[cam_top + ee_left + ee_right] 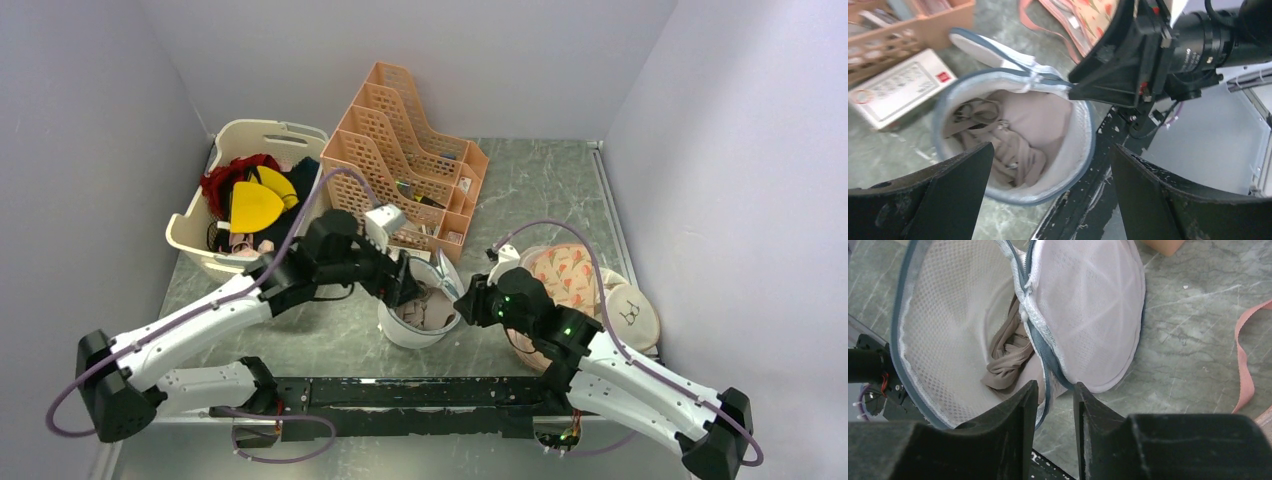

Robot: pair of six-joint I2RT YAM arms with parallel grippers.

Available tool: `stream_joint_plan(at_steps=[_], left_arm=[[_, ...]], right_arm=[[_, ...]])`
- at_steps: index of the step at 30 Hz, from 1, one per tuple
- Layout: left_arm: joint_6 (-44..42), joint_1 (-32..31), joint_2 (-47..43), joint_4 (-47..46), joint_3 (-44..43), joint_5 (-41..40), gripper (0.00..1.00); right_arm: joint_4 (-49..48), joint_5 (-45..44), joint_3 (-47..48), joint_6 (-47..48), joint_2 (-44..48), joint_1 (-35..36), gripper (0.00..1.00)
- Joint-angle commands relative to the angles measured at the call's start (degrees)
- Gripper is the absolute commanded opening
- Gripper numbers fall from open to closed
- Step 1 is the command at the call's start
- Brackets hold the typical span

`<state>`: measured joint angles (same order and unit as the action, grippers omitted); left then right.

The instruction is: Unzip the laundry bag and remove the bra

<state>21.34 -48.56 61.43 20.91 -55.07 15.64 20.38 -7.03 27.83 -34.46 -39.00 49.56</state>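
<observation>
Grey walls close in a green-marbled surface (540, 190), crowded toward the back. The laundry bag (420, 318) stands near the front edge, a little back from the black rail (420, 392). Its lid flap (1088, 315) is swung open and the bra (1010, 357) lies bunched inside. A peach file rack (410, 160) sits just behind it, with a small white box (898, 90) beside the bag's wall and a cream basket (250, 190) of clothes at the back left. A printed pad (565, 275) and a white disc (630, 315) lie on the right, partly under the right arm. The left hand (1050, 165) hangs spread wide above the bag's mouth, holding nothing. The right hand (1054, 390) is closed to a narrow gap, about to pinch the zip seam. Bare surface shows left of the bag and at the far right.
</observation>
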Motion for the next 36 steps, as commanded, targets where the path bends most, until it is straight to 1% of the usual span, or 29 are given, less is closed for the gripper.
stream_joint_plan(at_steps=[1, 2, 4, 6, 7, 10, 12, 14, 17, 20, 23, 27, 29, 36], left_arm=[[3.7, -6.5, 4.9, -7.0, 1.3, -3.7, 0.96], [4.2, -8.1, 6.2, -7.5, 1.1, -4.7, 0.96], [5.5, -10.4, 9.2, -7.7, 0.1, -6.2, 0.96], [7.2, -11.9, 12.0, -7.6, -0.9, -7.9, 0.95], [8.3, -12.7, 13.1, -8.0, -1.1, -8.8, 0.94], [10.6, -13.9, 15.7, -11.0, -0.4, -9.2, 0.87], [12.3, -14.3, 17.0, -12.0, -0.3, -10.4, 0.83], [13.5, -14.6, 18.2, -12.4, -0.4, -12.1, 0.77], [13.9, -14.8, 19.7, -12.5, -1.2, -14.5, 0.68], [13.4, -14.7, 21.3, -12.8, -2.2, -14.9, 0.63], [13.3, -14.8, 23.3, -13.2, -3.2, -13.9, 0.60], [14.1, -15.1, 25.3, -14.6, -3.3, -12.7, 0.61], [14.4, -15.6, 25.9, -15.0, -3.3, -13.1, 0.61], [14.5, -16.0, 27.7, -15.4, -3.4, -15.2, 0.55]], right_arm=[[-1.2, -0.2, -1.1, 0.0, -0.5, -0.1, 0.30], [-1.5, 0.0, -1.2, 0.0, -0.7, -0.1, 0.26], [-2.3, 0.7, -1.7, 0.1, -0.6, 0.0, 0.16], [-2.6, 0.9, -2.0, 0.3, -0.4, -0.1, 0.02], [-2.7, 0.8, -2.0, 0.3, -0.3, 0.0, 0.00], [-3.3, 1.2, -2.2, 0.7, -0.3, 0.0, 0.00], [-3.5, 1.7, -2.2, 0.9, -0.6, 0.0, 0.00], [-3.4, 1.9, -2.1, 1.0, -0.8, -0.1, 0.00], [-3.4, 2.0, -2.2, 1.0, -0.2, 0.0, 0.00], [-3.3, 2.0, -2.3, 1.0, 0.6, 0.0, 0.00], [-3.2, 1.9, -2.3, 1.0, 0.9, -0.1, 0.00], [-3.4, 2.0, -2.4, 1.0, 0.7, -0.1, 0.00], [-3.4, 2.2, -2.4, 1.0, 0.6, -0.1, 0.00], [-3.4, 2.6, -2.5, 0.9, 0.8, -0.1, 0.00]])
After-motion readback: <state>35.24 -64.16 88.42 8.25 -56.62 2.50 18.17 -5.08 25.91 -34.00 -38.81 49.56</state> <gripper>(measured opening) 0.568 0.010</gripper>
